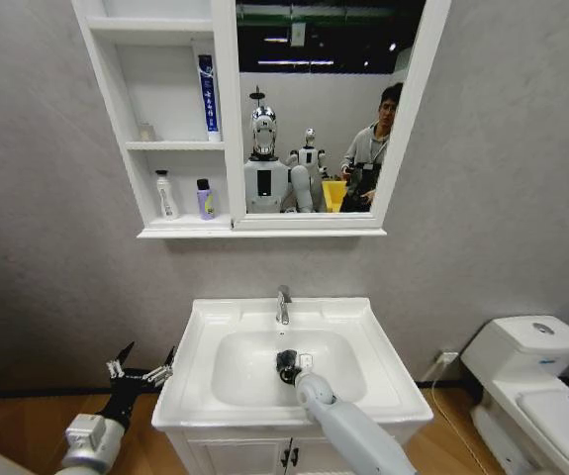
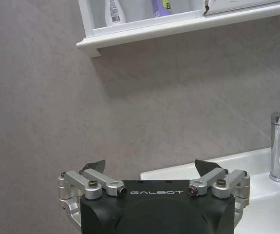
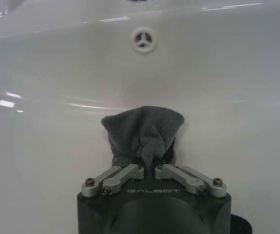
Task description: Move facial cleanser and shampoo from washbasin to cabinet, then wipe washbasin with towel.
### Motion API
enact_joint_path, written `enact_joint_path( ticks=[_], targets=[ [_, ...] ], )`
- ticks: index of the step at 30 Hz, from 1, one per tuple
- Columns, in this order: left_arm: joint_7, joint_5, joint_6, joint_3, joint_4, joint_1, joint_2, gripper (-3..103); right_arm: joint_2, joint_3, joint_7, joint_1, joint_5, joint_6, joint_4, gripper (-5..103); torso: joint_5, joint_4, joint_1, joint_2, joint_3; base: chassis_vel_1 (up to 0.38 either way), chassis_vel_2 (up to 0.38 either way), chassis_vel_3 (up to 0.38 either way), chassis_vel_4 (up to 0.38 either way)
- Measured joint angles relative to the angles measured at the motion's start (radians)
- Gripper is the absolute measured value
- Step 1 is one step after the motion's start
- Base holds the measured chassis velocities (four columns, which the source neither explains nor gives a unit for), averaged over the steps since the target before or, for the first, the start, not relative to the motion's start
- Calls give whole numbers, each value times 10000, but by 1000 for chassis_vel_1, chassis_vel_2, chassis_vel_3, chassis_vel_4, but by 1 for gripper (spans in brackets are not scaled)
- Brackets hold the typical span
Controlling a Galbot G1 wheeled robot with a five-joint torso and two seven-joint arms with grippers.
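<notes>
While clamped tight on the dark grey towel [image 3: 142, 134], right gripper [image 1: 286, 364] down inside the bowl of the washbasin [image 1: 373, 341], cloth pressed against white ceramic just short of the overflow hole [image 3: 144, 39]. Left gripper [image 1: 142, 371] parked off the basin's left edge, fingers [image 2: 93, 165] spread wide, holding nothing. White bottle [image 1: 166, 194] and purple bottle [image 1: 205, 199] upright on the bottom shelf of the cabinet [image 1: 228, 119]. Tap [image 1: 283, 305] behind the bowl.

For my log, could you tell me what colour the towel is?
Dark grey towel, clearest in the right wrist view, pinched by the right gripper.
</notes>
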Motion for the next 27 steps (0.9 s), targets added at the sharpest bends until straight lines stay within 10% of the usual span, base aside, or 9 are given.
enact_joint_path(
  ticks=[9,15,27],
  targets=[
    [0,-1,0,0,0,0,0,100,947,-364,-1642,339,12,895,-488,4,2,13,1,-1,1,0,0,0,0],
    [0,0,0,0,0,0,0,100,796,-256,-958,200,-104,553,-342,4,3,14,1,-1,0,0,0,0,0],
    [0,0,0,0,0,-1,0,100,-1774,2283,23,-1155,73,147,1670,4,7,5,2,-1,0,0,0,0,0]
  ],
)
